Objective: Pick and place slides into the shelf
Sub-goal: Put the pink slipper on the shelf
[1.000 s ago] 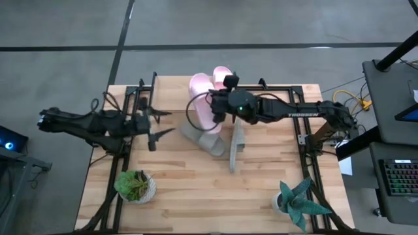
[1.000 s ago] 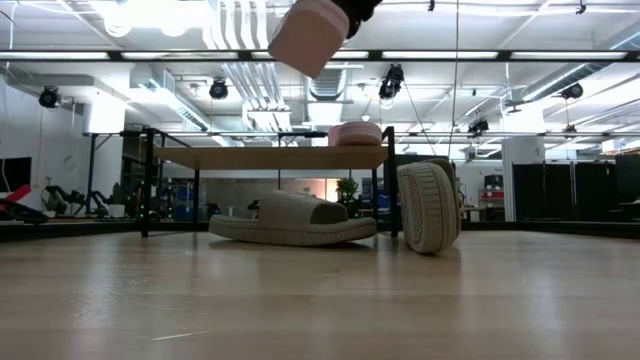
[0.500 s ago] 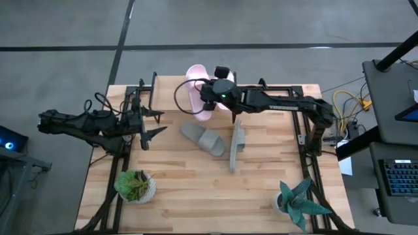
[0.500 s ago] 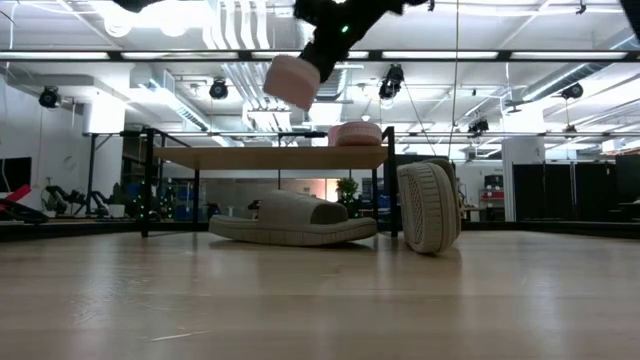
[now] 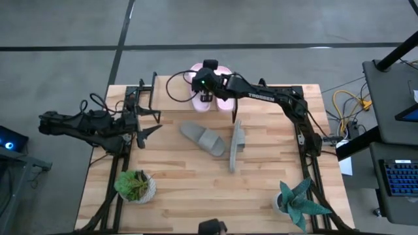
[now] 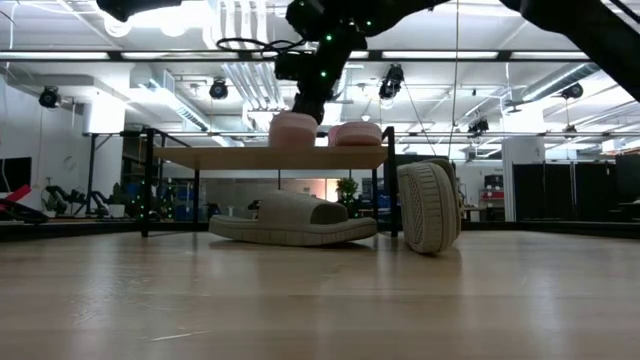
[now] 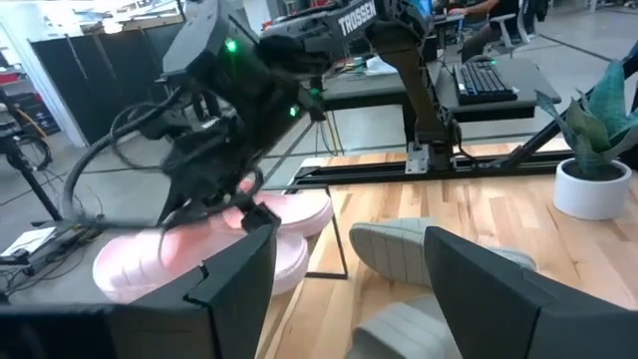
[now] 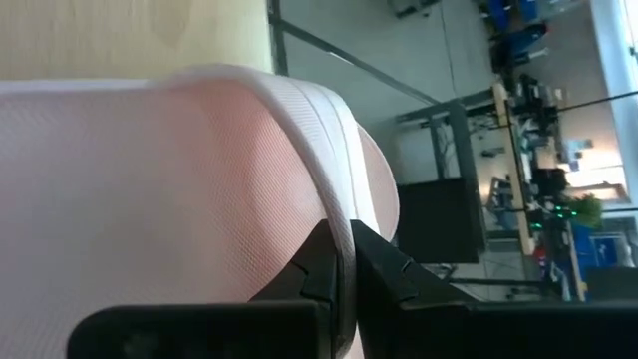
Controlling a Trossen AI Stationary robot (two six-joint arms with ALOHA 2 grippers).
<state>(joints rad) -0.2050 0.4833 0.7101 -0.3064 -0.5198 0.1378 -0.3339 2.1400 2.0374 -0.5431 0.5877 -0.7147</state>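
Note:
The shelf [image 6: 230,157] stands at the table's far edge; its plank top also shows in the high view [image 5: 173,98]. My right gripper [image 5: 204,91] is above it, shut on a light pink slide [image 6: 293,130] whose sole rests on the plank beside the second pink slide [image 6: 355,133]. One grey slide [image 5: 202,138] lies flat on the table in front of the shelf. The other grey slide [image 5: 236,145] stands on its edge to the right. My left gripper [image 5: 149,127] is open and empty at the table's left. My right gripper [image 8: 344,239] pinches the rim of the pink slide's strap [image 8: 334,204] between its two fingers. The fingers come from above, slanting, nearer level than straight down [image 6: 305,105]. The slide sits level, sole down on the shelf top, next to the other pink slide.
A potted plant [image 5: 135,186] stands near the front left and another [image 5: 297,202] at the front right. Black frame rails run along the table's left and right sides. Bare table lies between the plants and the grey slides.
My right gripper has gone toward the table's far edge and down with the pink slide. The slide hung tilted in the air above the shelf and now sits level on the shelf top beside the other pink one. The grey slides have kept still.

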